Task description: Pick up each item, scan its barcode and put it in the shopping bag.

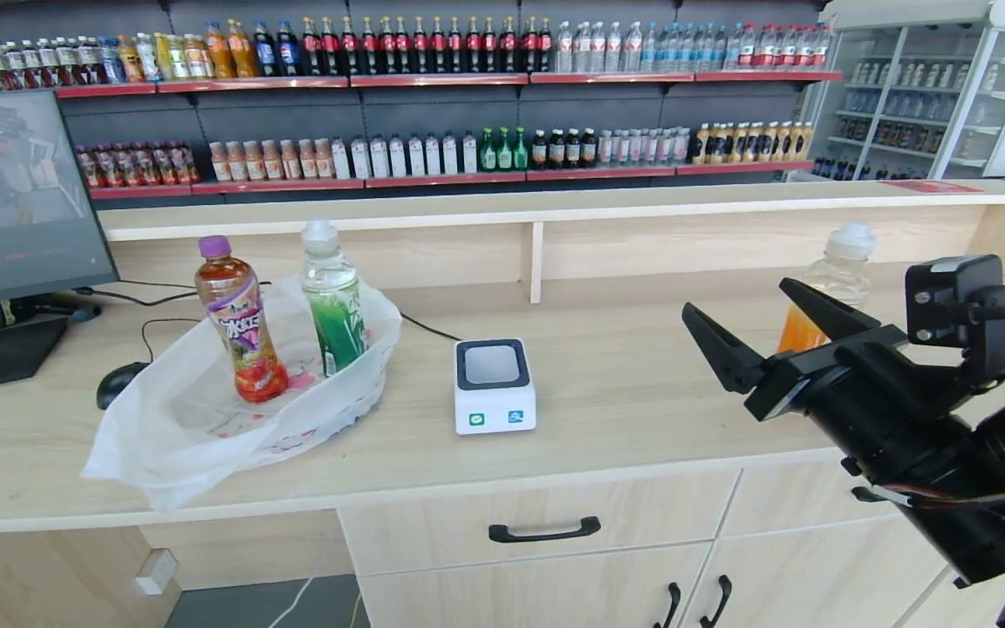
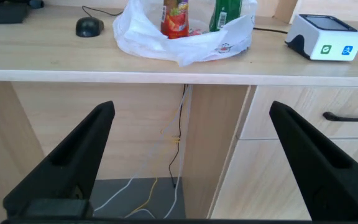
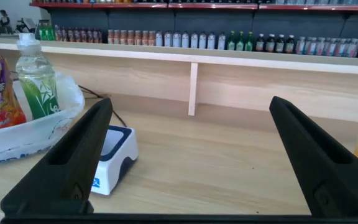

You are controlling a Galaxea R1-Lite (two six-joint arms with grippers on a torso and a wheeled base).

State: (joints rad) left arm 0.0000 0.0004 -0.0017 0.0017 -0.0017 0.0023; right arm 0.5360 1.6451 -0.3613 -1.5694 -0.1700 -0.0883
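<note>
Shopping bag (image 1: 197, 427) holds two bottles (image 1: 241, 327); right gripper (image 1: 736, 298), fingers wide to grasp, faces the orange bottle (image 1: 838, 266) at two o'clock from the scanner (image 1: 495, 385); left gripper (image 2: 191, 109), wide, hangs below desk (image 1: 642, 401).

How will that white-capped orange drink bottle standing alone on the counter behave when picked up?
The orange drink bottle looks only partly full, so it is probably lightish, with sloshing liquid. It stands tall and narrow, so a sideways nudge could tip it. Its clear plastic wall may flex if squeezed.
</note>
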